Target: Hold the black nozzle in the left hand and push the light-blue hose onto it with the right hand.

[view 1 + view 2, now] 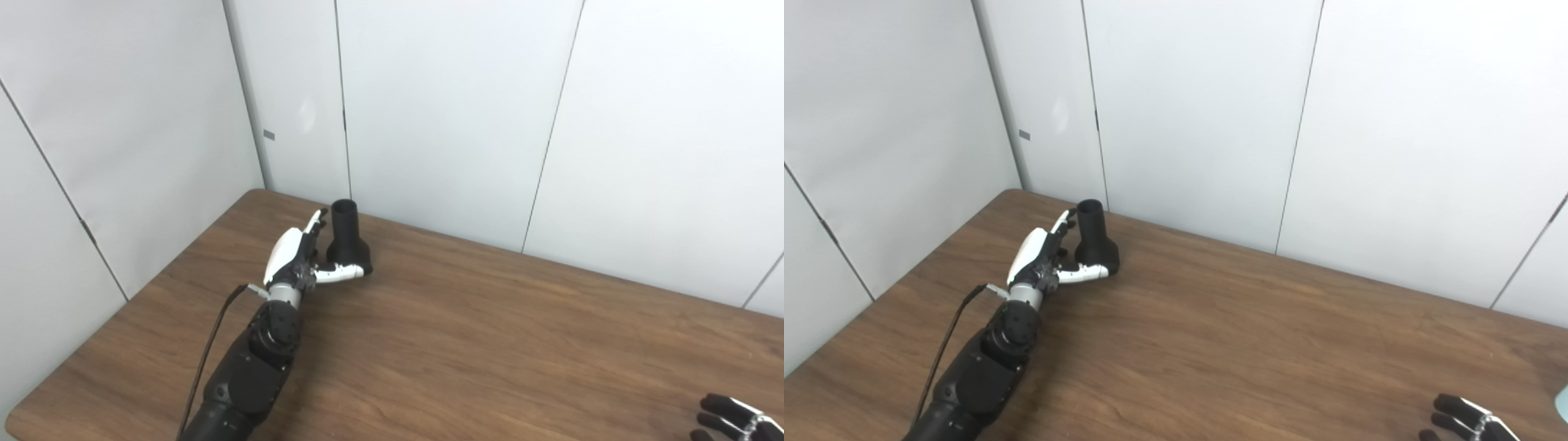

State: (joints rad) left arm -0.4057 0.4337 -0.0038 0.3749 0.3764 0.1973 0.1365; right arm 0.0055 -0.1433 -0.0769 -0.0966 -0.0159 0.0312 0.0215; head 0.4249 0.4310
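Note:
The black nozzle stands upright on its wide base near the table's far left corner, narrow mouth up. My left hand is right beside it on its left, open. Its fingers stretch straight along the nozzle's side and the thumb reaches across the front of the base. I cannot tell whether they touch. Only the dark fingertips of my right hand show at the bottom right corner, spread apart with nothing in them. A light-blue sliver at the right edge may be the hose.
The brown wooden table runs up to white wall panels at the back and left. A black cable hangs along my left forearm. The table's left edge lies close to that arm.

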